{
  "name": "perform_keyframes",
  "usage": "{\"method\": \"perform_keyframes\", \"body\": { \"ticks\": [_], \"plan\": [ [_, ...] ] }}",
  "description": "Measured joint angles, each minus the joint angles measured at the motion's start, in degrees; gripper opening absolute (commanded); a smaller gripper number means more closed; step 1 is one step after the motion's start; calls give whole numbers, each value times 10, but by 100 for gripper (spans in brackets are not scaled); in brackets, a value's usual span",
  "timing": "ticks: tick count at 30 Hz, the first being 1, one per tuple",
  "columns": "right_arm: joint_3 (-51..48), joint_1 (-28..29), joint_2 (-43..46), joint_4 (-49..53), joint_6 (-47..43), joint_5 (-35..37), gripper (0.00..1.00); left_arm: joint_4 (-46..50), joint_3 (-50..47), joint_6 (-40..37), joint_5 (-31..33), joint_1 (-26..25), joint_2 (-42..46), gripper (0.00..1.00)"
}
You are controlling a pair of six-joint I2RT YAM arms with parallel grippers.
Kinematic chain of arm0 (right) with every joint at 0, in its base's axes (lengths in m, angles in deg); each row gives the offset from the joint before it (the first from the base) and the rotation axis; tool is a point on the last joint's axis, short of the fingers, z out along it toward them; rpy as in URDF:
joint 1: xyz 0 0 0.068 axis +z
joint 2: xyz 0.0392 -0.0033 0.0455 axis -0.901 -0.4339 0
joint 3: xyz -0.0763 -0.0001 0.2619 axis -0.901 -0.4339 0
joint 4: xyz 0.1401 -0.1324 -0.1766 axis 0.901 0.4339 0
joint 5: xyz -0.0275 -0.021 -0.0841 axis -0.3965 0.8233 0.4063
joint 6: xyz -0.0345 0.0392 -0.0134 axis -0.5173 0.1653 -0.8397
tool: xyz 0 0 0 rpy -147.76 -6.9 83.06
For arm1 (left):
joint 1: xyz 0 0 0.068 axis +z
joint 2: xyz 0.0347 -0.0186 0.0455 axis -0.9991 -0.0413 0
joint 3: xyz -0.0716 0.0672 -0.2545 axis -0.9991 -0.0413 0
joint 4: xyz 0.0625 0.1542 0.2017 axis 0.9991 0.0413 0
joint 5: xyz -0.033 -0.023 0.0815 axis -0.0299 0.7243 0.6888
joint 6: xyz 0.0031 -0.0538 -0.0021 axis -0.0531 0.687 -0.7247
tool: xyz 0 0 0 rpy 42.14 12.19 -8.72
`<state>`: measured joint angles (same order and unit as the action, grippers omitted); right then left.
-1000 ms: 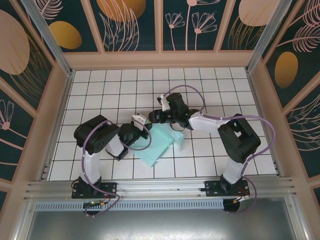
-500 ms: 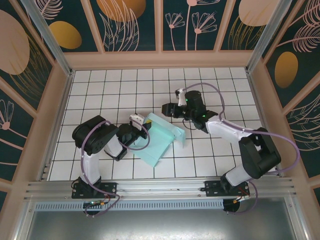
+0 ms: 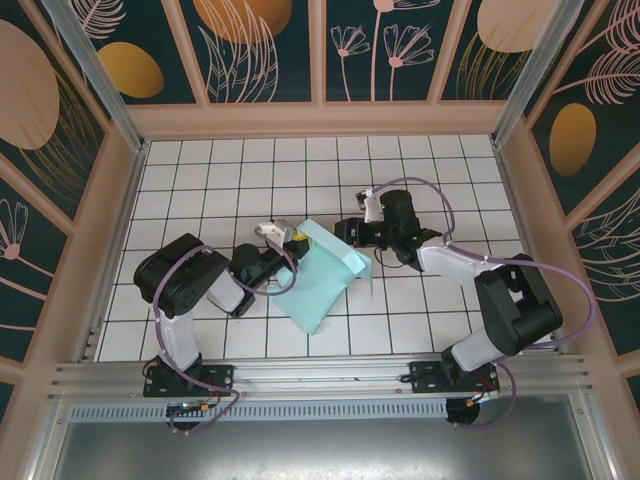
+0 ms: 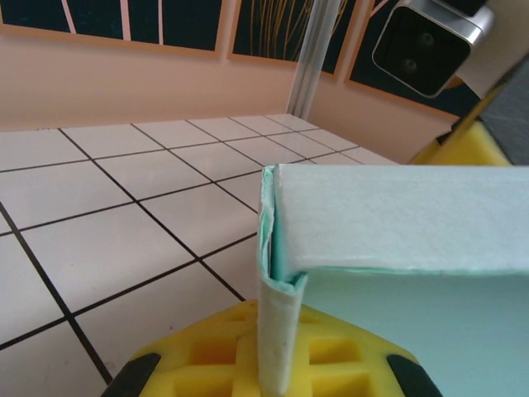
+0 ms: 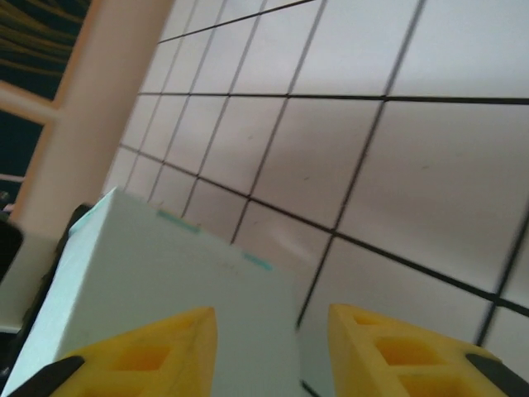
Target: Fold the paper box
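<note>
Paper box edge pinched by left tool; right tool spread nearby.

A white tiled floor with dark grout lines is ringed by a pale peach kerb. Above it, dark teal wall panels carry peach-and-gold plant motifs between aluminium posts. Lighting is even.

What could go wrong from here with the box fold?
The left gripper pinches only a thin folded edge of the paper box, so the card might slip out or crumple. The right gripper, open at the box's corner, may shove the raised panel instead of folding it.
</note>
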<state>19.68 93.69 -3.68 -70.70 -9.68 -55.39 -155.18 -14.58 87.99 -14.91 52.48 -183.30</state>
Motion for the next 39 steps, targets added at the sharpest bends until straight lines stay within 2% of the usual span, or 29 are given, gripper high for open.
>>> {"method": "perform_keyframes", "body": {
  "ticks": [14,20,26,33,39],
  "plan": [
    [-6,33,-60,-164,90,-13,37,23,13,40,31,13,8,0],
    [-10,24,-55,-164,91,-7,40,26,13,42,35,12,11,0],
    [-19,-3,-14,-118,64,-1,44,27,13,42,44,3,20,0],
    [-31,-20,16,-98,44,10,40,28,13,42,61,3,21,0],
    [-33,4,-12,-108,44,-5,39,31,15,44,60,3,21,0]
  ]
}}
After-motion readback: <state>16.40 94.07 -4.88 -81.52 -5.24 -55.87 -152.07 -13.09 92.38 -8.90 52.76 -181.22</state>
